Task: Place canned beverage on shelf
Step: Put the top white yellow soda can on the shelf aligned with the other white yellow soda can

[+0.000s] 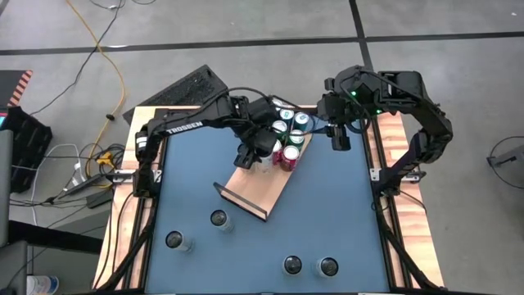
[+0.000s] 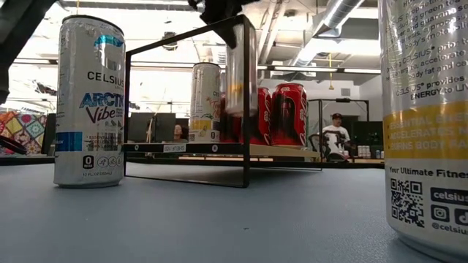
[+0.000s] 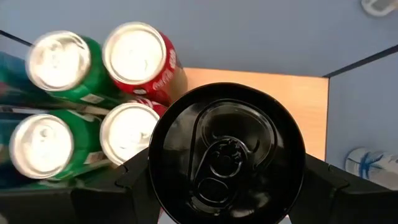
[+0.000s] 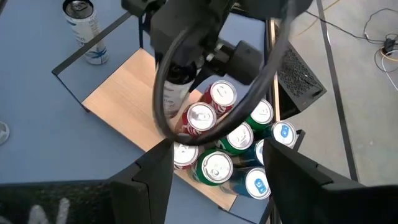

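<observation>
The shelf, a light-wood board with a black wire rail, lies slantwise mid-table. Several red, green and blue cans stand packed on its far end. My left gripper is shut on a pale canned beverage with a black top, held over the bare wood just beside the red cans. In the low view this can shows blurred behind the rail. My right gripper hovers open and empty at the far right, above and beside the packed cans. My left gripper pinches the can's upper side wall between its two fingers, one on each side just below the rim. The fingers slant down from the far left. The can stands upright; whether its base touches the board I cannot tell.
Loose cans stand on the blue tabletop: two near left, two near right. The low view has one at left and one very close at right. The shelf's near half is bare wood.
</observation>
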Controlling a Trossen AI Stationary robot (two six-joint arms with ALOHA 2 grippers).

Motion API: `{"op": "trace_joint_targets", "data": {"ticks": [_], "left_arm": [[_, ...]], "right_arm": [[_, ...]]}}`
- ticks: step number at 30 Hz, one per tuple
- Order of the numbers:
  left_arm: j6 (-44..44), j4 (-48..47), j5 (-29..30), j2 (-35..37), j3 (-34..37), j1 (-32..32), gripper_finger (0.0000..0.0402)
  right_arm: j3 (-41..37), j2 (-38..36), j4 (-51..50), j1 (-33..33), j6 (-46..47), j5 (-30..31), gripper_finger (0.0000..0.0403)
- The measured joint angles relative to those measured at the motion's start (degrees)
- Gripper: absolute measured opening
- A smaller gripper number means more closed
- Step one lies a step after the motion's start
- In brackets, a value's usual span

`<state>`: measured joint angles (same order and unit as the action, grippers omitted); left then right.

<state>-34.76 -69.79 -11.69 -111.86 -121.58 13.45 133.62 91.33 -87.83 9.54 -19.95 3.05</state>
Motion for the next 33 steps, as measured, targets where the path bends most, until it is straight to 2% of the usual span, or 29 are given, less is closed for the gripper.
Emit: {"op": "trace_joint_targets", "data": {"ticks": [5, 33], "left_arm": [[-0.16, 0.94, 0.66, -0.42, 2.07, -0.15, 0.0237], [2.43, 1.02, 5.37, -2.94, 2.14, -3.51, 0.0237]], "right_arm": [[0.00, 0.00, -0.23, 0.00, 0.01, -0.04, 0.0228], [0.00, 0.00, -2.36, -0.02, 0.49, -0.35, 0.0228]]}}
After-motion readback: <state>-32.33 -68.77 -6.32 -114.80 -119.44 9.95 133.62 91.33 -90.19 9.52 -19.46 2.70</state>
